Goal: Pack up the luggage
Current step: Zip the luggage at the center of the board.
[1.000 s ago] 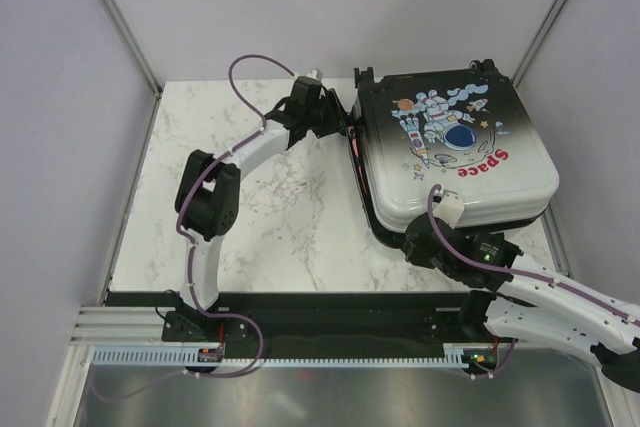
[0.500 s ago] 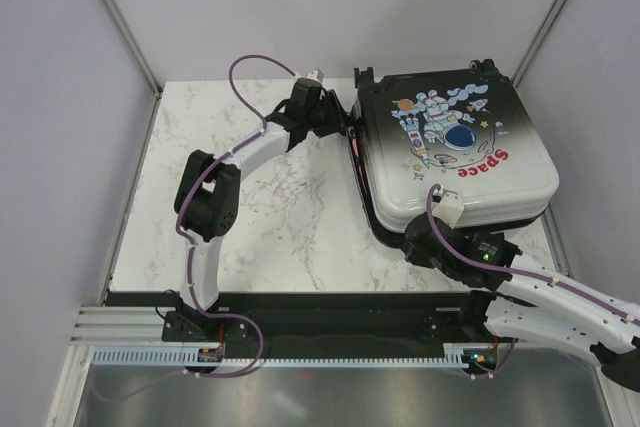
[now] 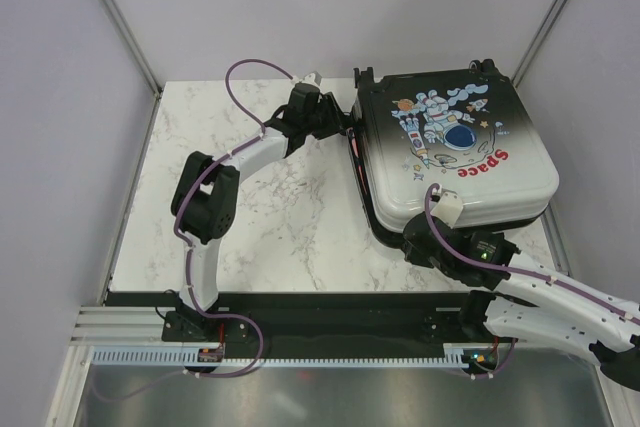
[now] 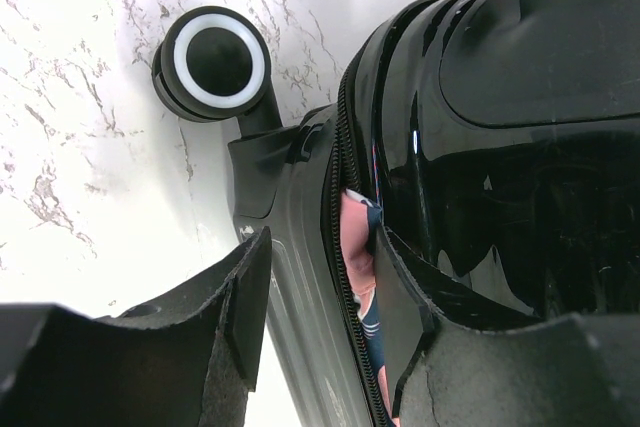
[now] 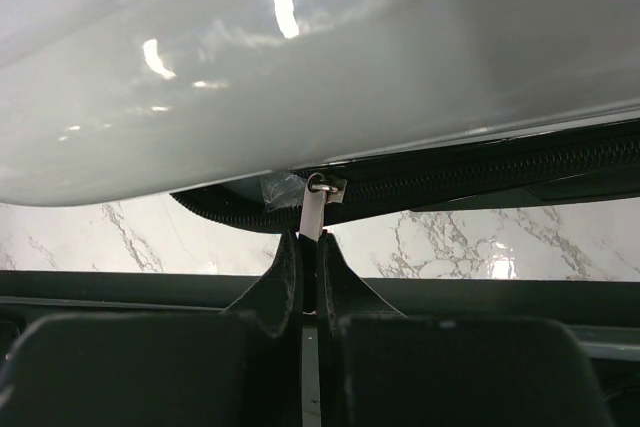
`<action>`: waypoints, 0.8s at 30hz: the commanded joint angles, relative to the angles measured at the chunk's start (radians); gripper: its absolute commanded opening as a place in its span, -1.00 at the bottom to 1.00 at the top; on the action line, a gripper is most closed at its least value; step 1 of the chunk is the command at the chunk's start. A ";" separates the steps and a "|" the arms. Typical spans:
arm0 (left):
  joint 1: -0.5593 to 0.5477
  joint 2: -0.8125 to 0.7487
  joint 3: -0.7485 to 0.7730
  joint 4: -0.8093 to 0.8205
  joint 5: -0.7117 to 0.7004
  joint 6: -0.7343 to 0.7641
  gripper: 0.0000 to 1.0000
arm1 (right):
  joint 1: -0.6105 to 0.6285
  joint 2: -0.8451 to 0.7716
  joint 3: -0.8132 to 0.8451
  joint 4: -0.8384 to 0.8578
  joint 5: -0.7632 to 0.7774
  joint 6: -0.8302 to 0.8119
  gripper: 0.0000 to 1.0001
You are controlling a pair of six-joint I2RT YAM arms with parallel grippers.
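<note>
- The luggage is lying flat on the far right part of the table, astronaut print facing up, with its lid lowered over the base.
- Judging from this, the loading part is looking done and the closing part is only getting under way: the two shells are sitting one over the other but are not sealed.
- In the right wrist view a dark gap is showing under the pale shell, and the zipper teeth are running closed along the near edge to the right of the slider and open to its left.
- The right gripper is working at that near edge, its jaws pressed together on the pale zipper pull, which is hanging down from the slider.
- The left gripper is sitting at the luggage's left side near a black wheel, its jaws standing apart on either side of the seam; I cannot tell whether they are pressing the shells.
- As for contents, a strip of pink and dark blue fabric is peeking out through the seam between the shells, right beside the zipper track there.
- Nothing else inside is showing, since the lid is covering the interior.
- What is left, by my reading: tucking that fabric in so the teeth are not catching it, then running the zipper around the shell.
</note>
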 commanded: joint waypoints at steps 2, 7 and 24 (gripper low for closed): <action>-0.022 0.059 -0.038 -0.156 0.008 0.054 0.01 | -0.015 0.014 0.004 -0.113 0.099 -0.006 -1.00; -0.024 0.065 -0.035 -0.203 -0.045 0.057 -0.05 | -0.016 0.012 0.008 -0.120 0.103 -0.002 -1.00; -0.047 0.073 -0.015 -0.255 -0.110 0.138 -0.11 | -0.015 0.003 0.011 -0.138 0.113 0.013 -1.00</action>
